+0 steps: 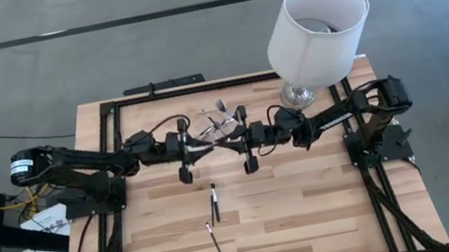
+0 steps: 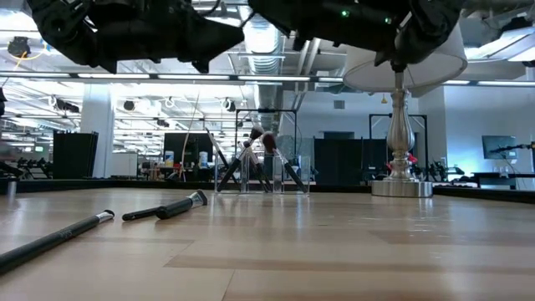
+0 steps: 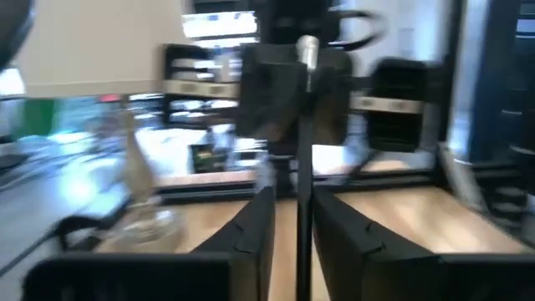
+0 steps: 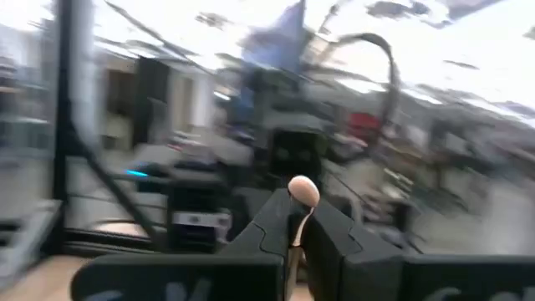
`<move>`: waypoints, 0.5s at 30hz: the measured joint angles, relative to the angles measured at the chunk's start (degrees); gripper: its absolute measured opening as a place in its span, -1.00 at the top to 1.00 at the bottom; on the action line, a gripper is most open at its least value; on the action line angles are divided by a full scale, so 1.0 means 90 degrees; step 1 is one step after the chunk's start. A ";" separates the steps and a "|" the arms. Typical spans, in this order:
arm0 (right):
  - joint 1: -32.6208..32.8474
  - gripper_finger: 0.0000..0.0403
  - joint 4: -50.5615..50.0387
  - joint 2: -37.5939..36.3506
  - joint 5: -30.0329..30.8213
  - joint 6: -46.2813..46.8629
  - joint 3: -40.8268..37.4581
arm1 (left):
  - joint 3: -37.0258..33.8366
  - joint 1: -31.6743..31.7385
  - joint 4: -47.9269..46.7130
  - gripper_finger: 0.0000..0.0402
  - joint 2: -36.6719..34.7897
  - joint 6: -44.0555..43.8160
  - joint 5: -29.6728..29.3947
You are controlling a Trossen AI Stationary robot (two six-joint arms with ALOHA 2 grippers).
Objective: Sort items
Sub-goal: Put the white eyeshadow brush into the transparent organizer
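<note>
Nearest the low camera, a slim black-handled makeup brush with a silvery ferrule (image 2: 58, 236) lies flat on the pale wooden tabletop (image 2: 351, 251), and just beyond it a shorter, thicker brush (image 2: 171, 206) lies beside a thin one. From above, these loose brushes (image 1: 214, 204) rest on the boards well apart from the small clear plastic container (image 1: 221, 129), on the side away from the white-shaded lamp with its silvery base (image 1: 315, 25). They look like the part of the sorting still to be done. The container stands near the lamp's base and already holds several brushes (image 2: 261, 157) leaning upright with bristles up, which suggests it is where sorted pieces go. Both arms hang above the tabletop just beside the container, one on either side of it. The left gripper (image 3: 294, 219) has its jaws nearly closed, just opening around a thin black handle with a silvery ferrule (image 3: 304, 125) that stands up between them. The right gripper (image 4: 295, 226) is pinched narrow on a small brush with a rounded pale tip (image 4: 303, 194) poking out past the fingers. Holding each brush by its handle, tip outward, would suit dropping it handle-first into the container.
</note>
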 joint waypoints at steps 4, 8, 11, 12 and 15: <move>0.0200 0.93 -0.1302 -0.0610 0.1937 -0.0024 -0.0002 | 0.0000 0.0011 -0.0117 0.53 -0.0002 -0.0037 -0.1089; 0.0389 0.97 -0.2662 -0.1389 0.3609 0.0087 -0.0002 | 0.0000 0.0049 -0.0326 0.47 0.0000 -0.0025 -0.1700; 0.0324 0.96 -0.3491 -0.1615 0.4467 0.0507 -0.0002 | 0.0000 0.0067 -0.0323 0.46 0.0000 -0.0023 -0.1711; 0.0234 0.95 -0.3742 -0.1618 0.4577 0.0712 -0.0002 | 0.0000 0.0065 -0.0320 0.46 -0.0002 -0.0022 -0.1679; -0.0162 0.93 -0.4306 -0.1408 0.4527 0.1427 -0.0002 | 0.0002 0.0065 -0.0316 0.47 -0.0002 -0.0020 -0.1651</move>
